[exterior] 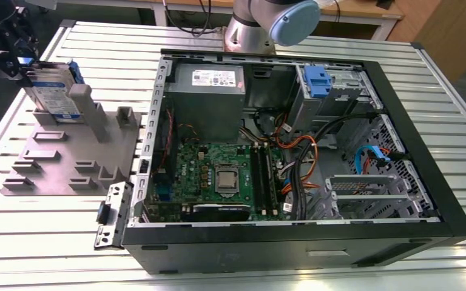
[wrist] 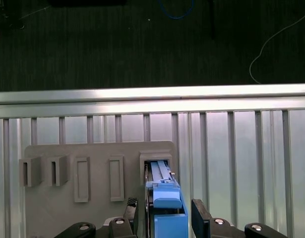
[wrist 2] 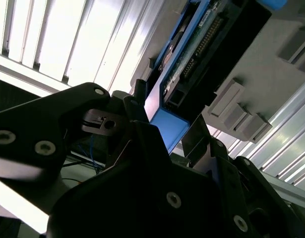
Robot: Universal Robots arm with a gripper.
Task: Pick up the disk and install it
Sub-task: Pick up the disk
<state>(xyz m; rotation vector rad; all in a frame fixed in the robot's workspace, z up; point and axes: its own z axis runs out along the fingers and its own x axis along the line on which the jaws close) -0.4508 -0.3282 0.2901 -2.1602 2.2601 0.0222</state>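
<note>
One gripper [exterior: 24, 68] hangs at the exterior view's left, pointing down over the top edge of the disk [exterior: 56, 100], which stands upright in the grey fixture plate [exterior: 63, 167]. Whether it clamps the disk cannot be told.

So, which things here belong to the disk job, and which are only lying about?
Job: disk, upright in the grey fixture plate; gripper at it; open computer case.
Lying about: silver metal part beside the case; slatted table.
</note>
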